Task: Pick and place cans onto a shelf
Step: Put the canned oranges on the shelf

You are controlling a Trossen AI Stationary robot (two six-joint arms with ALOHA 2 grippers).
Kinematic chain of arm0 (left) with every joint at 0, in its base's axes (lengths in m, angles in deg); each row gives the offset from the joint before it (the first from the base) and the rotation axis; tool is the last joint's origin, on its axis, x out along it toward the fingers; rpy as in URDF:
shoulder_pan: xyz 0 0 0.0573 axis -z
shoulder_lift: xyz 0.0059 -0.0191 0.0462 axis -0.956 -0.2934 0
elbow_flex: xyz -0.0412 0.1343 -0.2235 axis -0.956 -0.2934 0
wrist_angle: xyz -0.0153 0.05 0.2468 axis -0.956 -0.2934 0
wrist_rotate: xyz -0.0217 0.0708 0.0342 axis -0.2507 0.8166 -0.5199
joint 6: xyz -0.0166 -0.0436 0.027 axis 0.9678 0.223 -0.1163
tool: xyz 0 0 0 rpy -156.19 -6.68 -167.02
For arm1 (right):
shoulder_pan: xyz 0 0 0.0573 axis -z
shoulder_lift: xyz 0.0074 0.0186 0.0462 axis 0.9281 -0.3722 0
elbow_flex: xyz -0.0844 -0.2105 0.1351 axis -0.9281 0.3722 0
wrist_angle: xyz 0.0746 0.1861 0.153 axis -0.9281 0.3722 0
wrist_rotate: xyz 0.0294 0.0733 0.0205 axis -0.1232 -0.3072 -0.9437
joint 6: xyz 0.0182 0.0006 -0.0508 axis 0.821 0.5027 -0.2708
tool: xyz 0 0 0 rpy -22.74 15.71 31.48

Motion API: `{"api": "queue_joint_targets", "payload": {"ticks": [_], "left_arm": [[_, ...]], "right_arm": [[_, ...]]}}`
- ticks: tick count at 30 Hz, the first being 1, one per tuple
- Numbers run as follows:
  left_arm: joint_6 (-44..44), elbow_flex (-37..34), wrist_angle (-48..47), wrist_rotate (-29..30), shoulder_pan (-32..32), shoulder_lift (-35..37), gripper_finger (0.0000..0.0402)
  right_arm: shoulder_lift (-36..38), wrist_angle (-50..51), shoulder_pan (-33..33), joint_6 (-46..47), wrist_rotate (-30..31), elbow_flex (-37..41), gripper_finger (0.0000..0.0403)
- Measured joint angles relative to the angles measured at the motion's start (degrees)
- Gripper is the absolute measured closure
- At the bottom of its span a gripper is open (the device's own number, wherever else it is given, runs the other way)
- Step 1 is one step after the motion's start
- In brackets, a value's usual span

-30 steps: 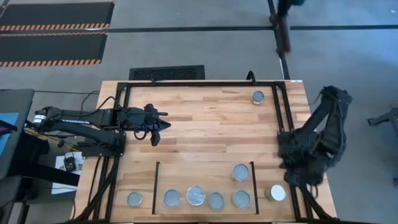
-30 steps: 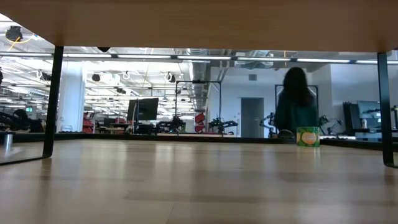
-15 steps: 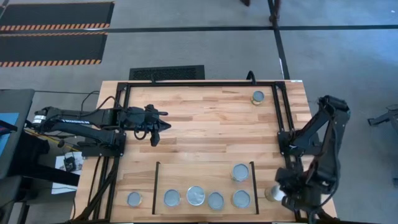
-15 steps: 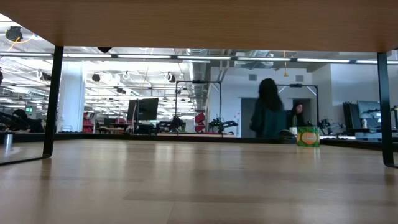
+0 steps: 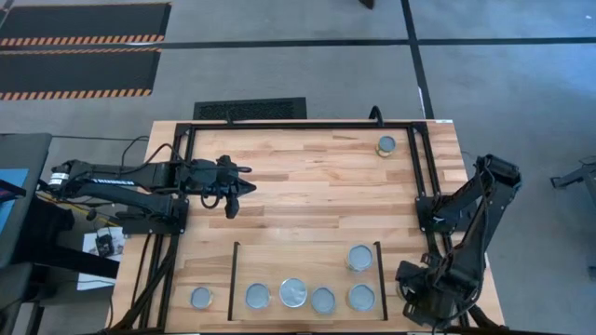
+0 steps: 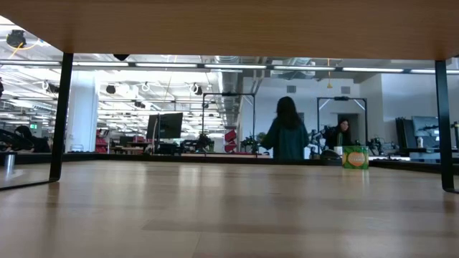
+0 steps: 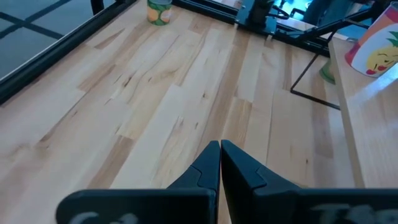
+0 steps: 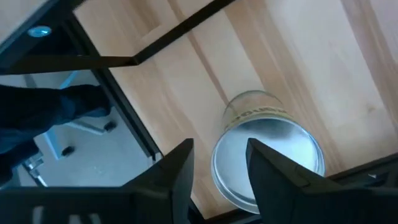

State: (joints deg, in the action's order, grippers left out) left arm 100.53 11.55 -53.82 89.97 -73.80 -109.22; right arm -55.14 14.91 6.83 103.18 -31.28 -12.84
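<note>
Between two thin black bars, the shelf (image 5: 298, 265) holds several silver-topped cans, among them a wider one (image 5: 292, 292) and one set farther back (image 5: 359, 257). One can (image 5: 200, 298) stands left of the shelf, and another (image 5: 386, 145) stands at the far right. My right gripper (image 5: 414, 287) points down at the near right corner and hides a can there in the high view. In its wrist view it (image 8: 217, 165) is open above that can (image 8: 267, 158) and clear of it. My left gripper (image 7: 221, 155) hangs shut over the table's left middle.
A large black metal frame (image 5: 425, 177) runs around the tabletop, its right rail close beside my right arm. In the low view the far can (image 6: 355, 156) stands on the wood, and a person (image 6: 287, 136) walks in the room behind. Bare wood lies mid-table.
My right gripper has swung toward the table's near edge and come down over the white-topped can at the near right corner, which now lies hidden beneath it in the high view. My left arm has kept still. The person in the room has walked leftward.
</note>
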Motion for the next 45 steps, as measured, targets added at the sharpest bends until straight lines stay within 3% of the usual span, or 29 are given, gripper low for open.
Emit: {"api": "queue_joint_targets", "payload": {"ticks": [15,19,24,28,35,45], "left_arm": [[-0.33,0.00,-0.90,0.02,0.00,0.00,0.0401],[-0.39,0.00,-0.87,0.02,0.00,0.00,0.0401],[-0.73,0.00,-0.87,0.46,0.00,0.00,0.0401],[-0.72,0.00,-0.85,0.52,0.00,0.00,0.0401],[-0.68,0.00,-0.84,0.55,0.00,0.01,0.0401],[-0.64,0.00,-0.83,0.55,0.00,0.00,0.0401]], "right_arm": [[-6.03,0.83,1.30,5.64,-4.63,-0.39,0.0271],[-7.20,2.16,1.57,4.13,-6.80,-0.46,0.0306],[-6.49,4.64,2.00,-0.57,-8.03,-0.23,0.0383],[-3.98,8.71,3.43,-0.84,-6.08,0.24,0.0392],[2.03,13.72,10.25,-3.13,-1.86,0.23,0.0399],[11.20,20.87,27.93,-11.92,3.37,0.11,0.0400]]}}
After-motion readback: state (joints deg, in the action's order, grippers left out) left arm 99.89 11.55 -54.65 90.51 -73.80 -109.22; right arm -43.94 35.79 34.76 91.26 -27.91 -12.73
